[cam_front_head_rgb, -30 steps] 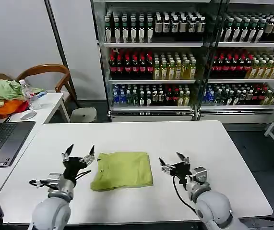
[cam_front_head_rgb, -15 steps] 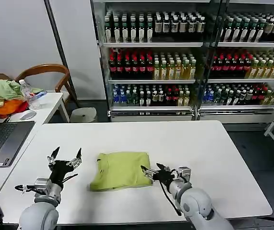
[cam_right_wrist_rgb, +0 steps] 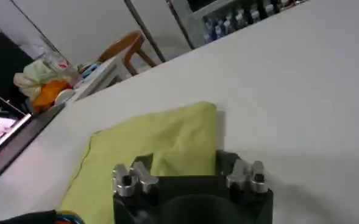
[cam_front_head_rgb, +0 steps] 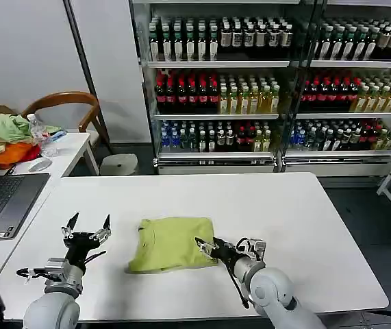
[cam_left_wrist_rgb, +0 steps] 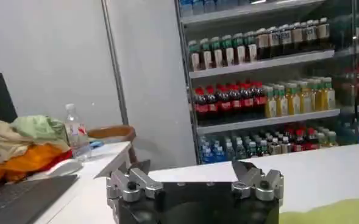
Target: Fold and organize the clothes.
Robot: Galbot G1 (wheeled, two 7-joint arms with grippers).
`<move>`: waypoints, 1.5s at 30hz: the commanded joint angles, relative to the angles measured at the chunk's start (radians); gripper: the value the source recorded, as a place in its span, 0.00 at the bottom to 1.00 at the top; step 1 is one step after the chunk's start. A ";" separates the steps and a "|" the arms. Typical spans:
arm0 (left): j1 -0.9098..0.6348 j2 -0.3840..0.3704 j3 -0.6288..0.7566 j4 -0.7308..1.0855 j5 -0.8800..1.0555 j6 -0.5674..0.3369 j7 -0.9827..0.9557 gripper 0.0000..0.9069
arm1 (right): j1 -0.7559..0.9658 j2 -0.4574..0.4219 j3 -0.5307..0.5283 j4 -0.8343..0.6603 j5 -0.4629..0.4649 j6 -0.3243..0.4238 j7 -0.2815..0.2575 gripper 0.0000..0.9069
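Moved since a second ago: right gripper [cam_front_head_rgb: 205, 245] slid in from well clear of the shirt to its near right edge; left gripper [cam_front_head_rgb: 85, 230] backed off leftward, now well apart from the fabric.

Lime T-shirt [cam_front_head_rgb: 173, 242] folded into a rough rectangle, flat on white table [cam_front_head_rgb: 270, 205], about midway between the front and back edges, roughly centred between the two arms. Collar side toward the left, small ridge of fabric along that edge. Shape slightly more compact at the right edge than before.

Right gripper low over the table, fingertips at the shirt's right border, touching the cloth. Cannot tell whether clenched on fabric or merely resting there. In right wrist view, T-shirt [cam_right_wrist_rgb: 161, 149] right ahead of the gripper body, spread flat, far corner squared.

Left gripper raised off the table, fingers [cam_front_head_rgb: 68, 223] splayed wide, nothing between them. Same in left wrist view: left gripper [cam_left_wrist_rgb: 194, 176] spread with empty gap, corner of T-shirt [cam_left_wrist_rgb: 344, 213] at frame edge.

Off to the left: laptop [cam_front_head_rgb: 0, 202] on side desk, heap of pale green, tan and orange garments [cam_front_head_rgb: 5, 139], water bottle [cam_front_head_rgb: 38, 130], wooden chair [cam_front_head_rgb: 65, 106]. Behind: drink coolers [cam_front_head_rgb: 270, 82] stocked with bottles.
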 commanded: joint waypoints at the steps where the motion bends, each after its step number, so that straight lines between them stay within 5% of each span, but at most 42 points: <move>1: 0.009 0.005 -0.008 0.002 0.006 -0.005 -0.002 1.00 | 0.009 0.011 -0.015 -0.017 0.066 -0.009 0.026 0.00; 14: 0.012 -0.003 -0.001 0.010 0.010 -0.007 -0.011 1.00 | 0.012 0.011 -0.002 0.003 0.046 -0.008 0.019 0.00; 25: 0.013 -0.005 0.002 0.006 0.008 -0.009 -0.016 1.00 | 0.033 -0.022 0.049 0.057 -0.106 -0.007 0.001 0.00; 39: 0.024 -0.012 0.010 0.010 0.019 -0.038 -0.019 1.00 | -0.005 -0.013 0.091 0.043 -0.163 0.124 0.145 0.00; 45: 0.035 -0.008 0.007 0.006 0.018 -0.036 -0.020 1.00 | -0.019 -0.038 0.101 0.064 -0.178 0.100 0.108 0.00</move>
